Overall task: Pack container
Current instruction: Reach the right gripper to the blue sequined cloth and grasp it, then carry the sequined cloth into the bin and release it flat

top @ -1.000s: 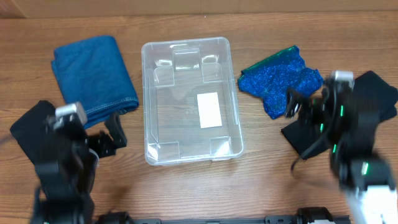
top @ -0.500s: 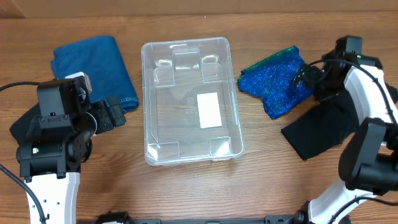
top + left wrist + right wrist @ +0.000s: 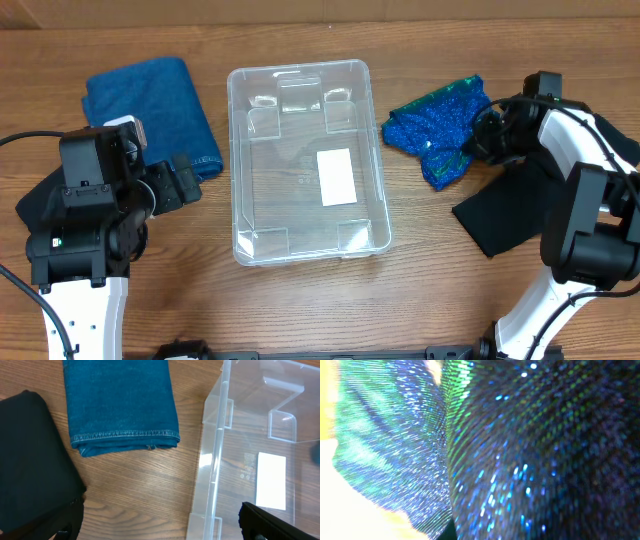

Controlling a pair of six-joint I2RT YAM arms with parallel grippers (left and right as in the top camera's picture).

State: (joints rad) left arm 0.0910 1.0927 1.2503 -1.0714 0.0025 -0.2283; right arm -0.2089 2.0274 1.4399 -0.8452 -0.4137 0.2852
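The container (image 3: 290, 190) is sitting mid-table between the arms – the left gripper (image 3: 183, 186) is hovering spread wide and holding nothing near the blue cloth (image 3: 150, 110), while the right gripper (image 3: 478, 135) is sitting against the sparkly cloth (image 3: 435, 125), its jaws hidden, so their opening cannot be told.

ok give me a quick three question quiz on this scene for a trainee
1. True or false: the container holds no cloth yet.
2. Fill in the blank: the denim cloth lies on the ___ arm's side of the container.
3. What is the right gripper at? A: the denim cloth. B: the sparkly blue cloth. C: the container.

Key: 1 true; 2 left; 3 B.
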